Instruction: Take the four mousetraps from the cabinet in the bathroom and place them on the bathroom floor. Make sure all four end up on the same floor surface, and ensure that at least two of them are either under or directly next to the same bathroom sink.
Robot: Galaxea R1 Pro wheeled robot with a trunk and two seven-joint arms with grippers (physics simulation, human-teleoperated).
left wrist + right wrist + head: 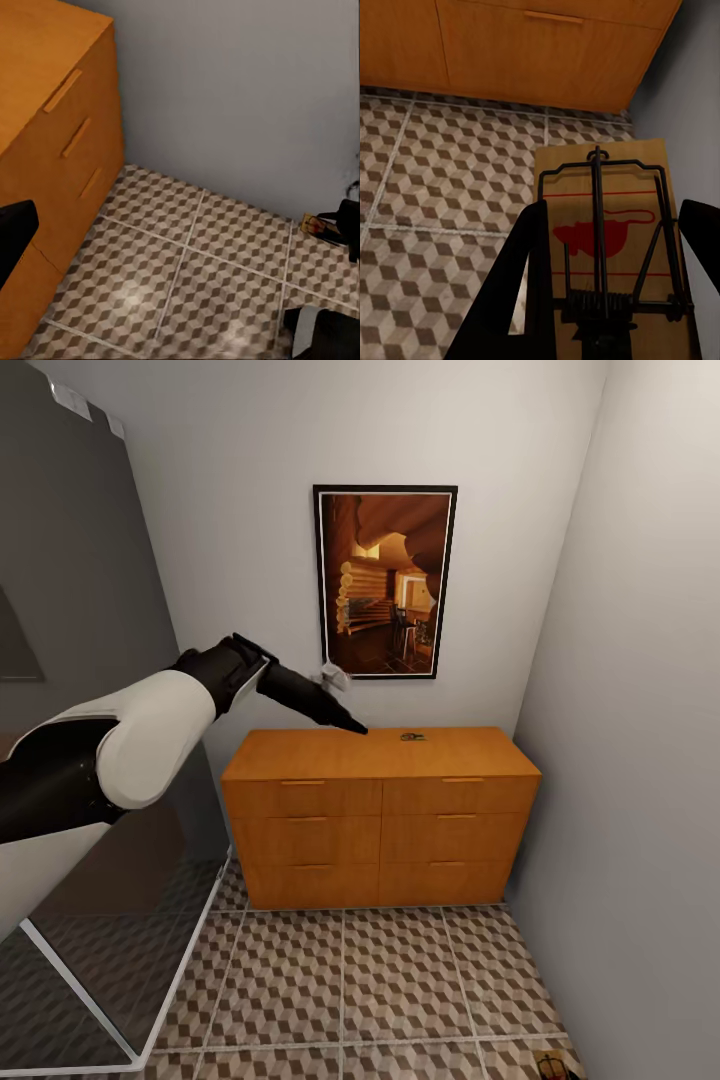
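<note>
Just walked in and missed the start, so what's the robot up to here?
It is moving mousetraps from the cabinet to the tiled floor. The right gripper holds one mousetrap well above the floor by the wall. The left gripper reaches over the cabinet top, where a small dark item, probably another trap, lies. Whether the left gripper is open is unclear.

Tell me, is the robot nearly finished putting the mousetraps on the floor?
Not yet, it seems. The right gripper holds one mousetrap well above the bathroom floor by the wall. Another trap sits on the cabinet, where the left gripper reaches; it needs bringing down.
</note>
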